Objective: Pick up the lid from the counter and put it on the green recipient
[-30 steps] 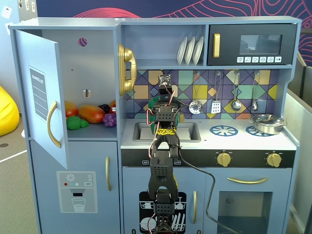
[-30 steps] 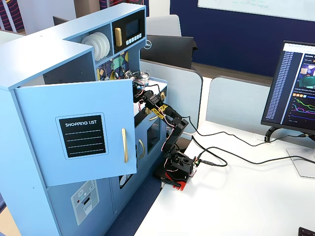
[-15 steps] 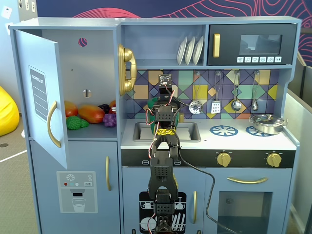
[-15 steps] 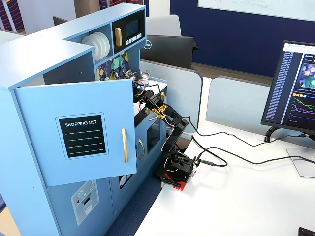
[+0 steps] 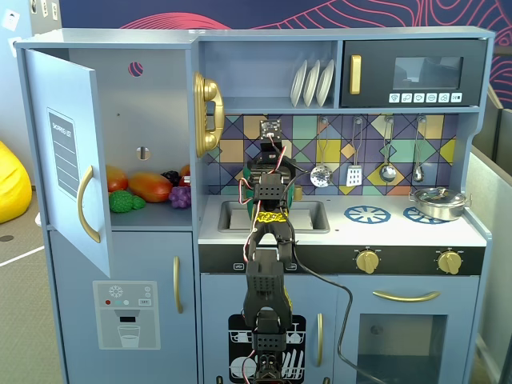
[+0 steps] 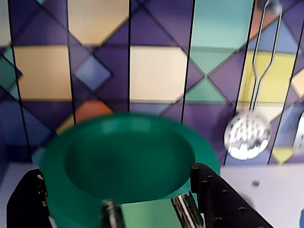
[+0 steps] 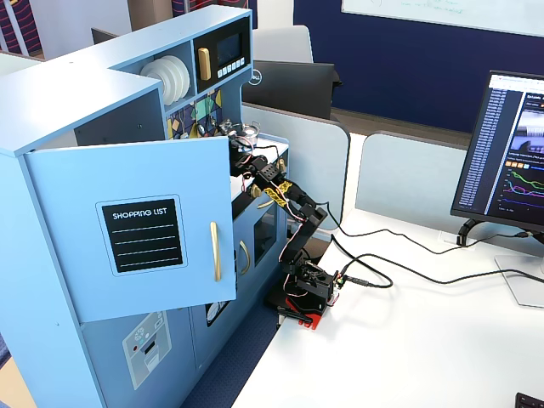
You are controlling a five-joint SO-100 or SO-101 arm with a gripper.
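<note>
In the wrist view the green recipient (image 6: pixel 128 156) fills the lower middle. I look onto the green lid's recessed top over its mouth, and the lid's paler green handle shows between my fingertips. The recipient stands on the counter against the tiled back wall. My gripper (image 6: pixel 118 190) has its fingertips on either side of the lid's handle. I cannot tell if they touch it. The lid is in view in the wrist frame. In a fixed view my arm (image 5: pixel 270 192) reaches over the sink and hides the recipient.
A slotted steel spoon (image 6: pixel 247 137) hangs on the wall to the right. In a fixed view, the sink (image 5: pixel 308 216), blue burner rings (image 5: pixel 366 214) and a steel pot (image 5: pixel 438 202) sit on the counter. The fridge door (image 5: pixel 68 160) stands open at left.
</note>
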